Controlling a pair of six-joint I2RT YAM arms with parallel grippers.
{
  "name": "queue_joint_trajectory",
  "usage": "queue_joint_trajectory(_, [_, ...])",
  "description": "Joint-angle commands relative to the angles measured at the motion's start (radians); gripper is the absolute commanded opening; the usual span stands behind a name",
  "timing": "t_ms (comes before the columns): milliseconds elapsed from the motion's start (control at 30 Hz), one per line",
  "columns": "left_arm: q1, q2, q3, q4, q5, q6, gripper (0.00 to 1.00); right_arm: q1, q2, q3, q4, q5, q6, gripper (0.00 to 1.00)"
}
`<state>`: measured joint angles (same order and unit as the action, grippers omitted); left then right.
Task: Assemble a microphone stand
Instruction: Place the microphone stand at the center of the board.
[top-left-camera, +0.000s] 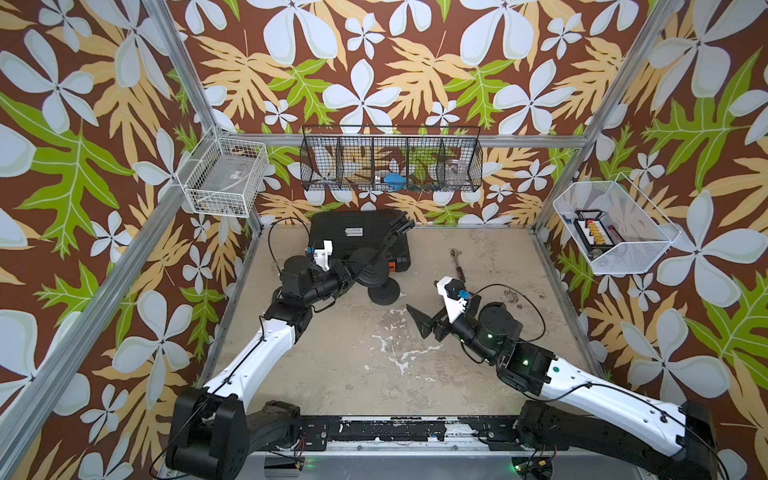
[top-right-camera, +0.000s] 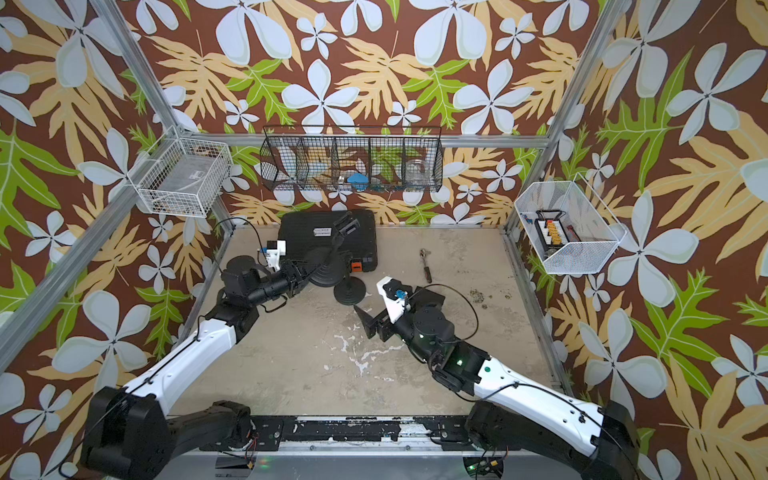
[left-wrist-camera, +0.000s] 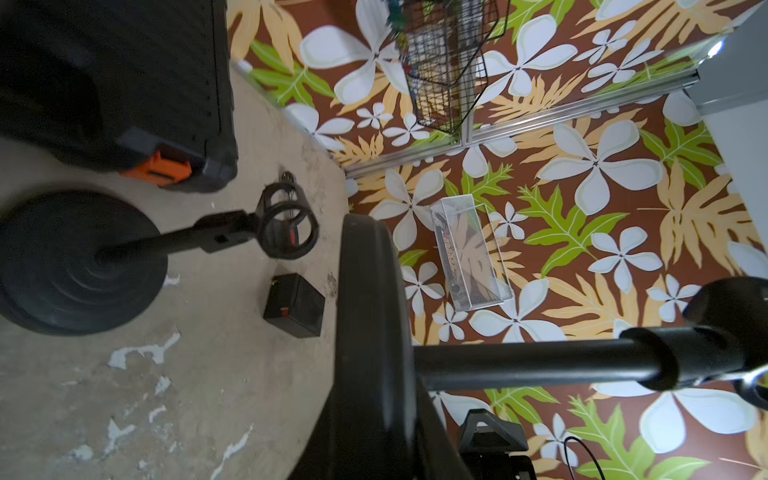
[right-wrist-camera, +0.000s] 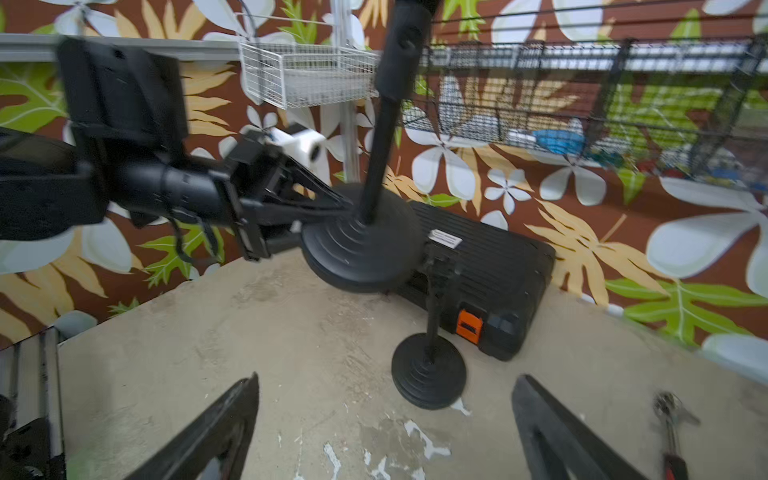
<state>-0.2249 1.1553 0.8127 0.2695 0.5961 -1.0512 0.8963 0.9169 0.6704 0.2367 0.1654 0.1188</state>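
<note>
Right fingers gape empty; left fingers clamp the raised stand base.

Black microphone stand; black case, orange latch; brown floral walls.

Left arm and right arm: white tapered link shells, black joint housings, externally routed black cables. Wrist camera mounts: white; blue connector on the right unit. Green indicator light on right housing. Right gripper fingers: black, wedge-shaped.
</note>
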Motion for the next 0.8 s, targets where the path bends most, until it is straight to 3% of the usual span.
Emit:
queue_joint_trajectory(0, [0.004,-0.056,0.030,-0.148,-0.163,0.189,0.00,-0.054,-0.049,-0.029,-0.064,-0.015,0.069,0.96])
queue_joint_trajectory(167, [0.009,-0.072,0.036,-0.167,-0.202,0.198,0.00,-0.104,-0.103,-0.063,-0.075,-0.022,0.078,0.95])
queue_joint_trajectory(300, [0.056,-0.085,-0.024,-0.109,-0.183,0.133,0.00,-0.125,-0.098,-0.087,-0.069,-0.053,0.067,0.96])
queue_joint_trajectory(567, [0.301,-0.129,-0.304,0.161,-0.028,-0.058,0.00,-0.268,-0.033,-0.144,0.003,-0.268,0.107,0.98])
queue_joint_trajectory(767, [0.417,0.000,-0.468,0.409,0.056,-0.122,0.00,-0.326,0.004,-0.145,0.038,-0.343,0.127,0.98])
